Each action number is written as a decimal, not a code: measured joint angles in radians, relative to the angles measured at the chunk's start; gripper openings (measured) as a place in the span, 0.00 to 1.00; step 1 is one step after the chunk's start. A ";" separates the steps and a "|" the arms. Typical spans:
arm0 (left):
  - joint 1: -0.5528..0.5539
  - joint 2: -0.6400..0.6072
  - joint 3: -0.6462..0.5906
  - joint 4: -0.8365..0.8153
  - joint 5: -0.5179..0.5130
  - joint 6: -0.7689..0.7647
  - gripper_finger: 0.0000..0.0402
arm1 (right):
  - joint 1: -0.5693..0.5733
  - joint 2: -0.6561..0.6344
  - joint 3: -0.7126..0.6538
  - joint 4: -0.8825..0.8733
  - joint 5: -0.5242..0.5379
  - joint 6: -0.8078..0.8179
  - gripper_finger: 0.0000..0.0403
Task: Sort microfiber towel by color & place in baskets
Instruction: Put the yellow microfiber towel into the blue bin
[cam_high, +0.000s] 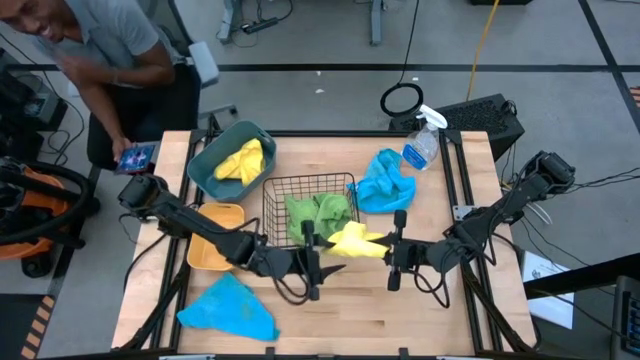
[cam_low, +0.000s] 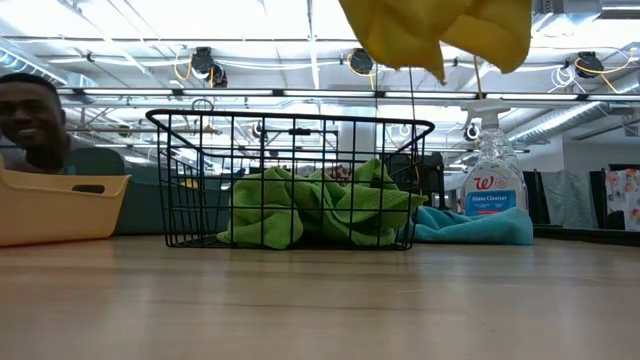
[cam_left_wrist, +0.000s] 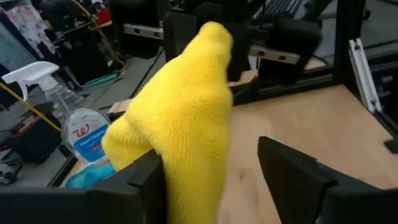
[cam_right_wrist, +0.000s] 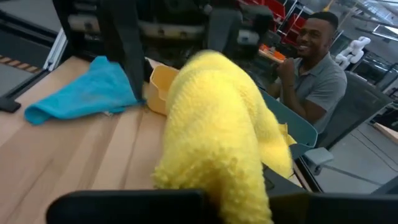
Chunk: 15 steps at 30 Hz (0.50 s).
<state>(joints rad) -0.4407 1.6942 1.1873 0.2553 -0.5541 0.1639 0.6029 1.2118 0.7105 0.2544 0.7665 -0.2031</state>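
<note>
A yellow towel (cam_high: 355, 240) hangs bunched in the air in front of the black wire basket (cam_high: 310, 210), which holds green towels (cam_high: 320, 212). My right gripper (cam_high: 392, 255) is shut on its right end. My left gripper (cam_left_wrist: 211, 152) stands open at its left end. The low view shows the towel (cam_low: 440, 30) well above the table. At the far left, a teal tub (cam_high: 225, 165) holds another yellow towel (cam_high: 243, 160). Next to the tub sits a yellow-orange bin (cam_high: 215, 235). My left gripper is open, with the towel's left end between its fingers; the cloth lies against one finger (cam_left_wrist: 149, 180) and stands apart from the other. My right gripper pinches the towel's right end (cam_right_wrist: 239, 199) between its two fingers, coming about level from the table's right side. How many layers it has does not show. The towel is lifted clear of the table and reaches across toward the left gripper.
One blue towel (cam_high: 230, 308) lies at the near left of the table, another (cam_high: 385, 182) at the far right beside a clear spray bottle (cam_high: 422, 145). A person (cam_high: 100, 50) leans by the far left corner. Bare wood lies between the arms and the near edge.
</note>
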 joint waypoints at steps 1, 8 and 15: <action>-0.011 -0.007 0.000 -0.004 -0.006 0.000 0.58 | 0.000 0.000 0.000 -0.006 -0.003 -0.001 0.04; -0.039 -0.022 0.000 -0.050 -0.024 0.009 0.59 | 0.000 0.000 0.000 -0.033 -0.010 0.004 0.05; -0.084 -0.038 0.000 -0.370 -0.024 -0.061 0.59 | 0.011 0.000 0.000 -0.136 -0.012 0.059 0.05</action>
<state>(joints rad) -0.5244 1.6566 1.1870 -0.1150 -0.5781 0.1034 0.6136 1.2121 0.7105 0.1184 0.7544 -0.1441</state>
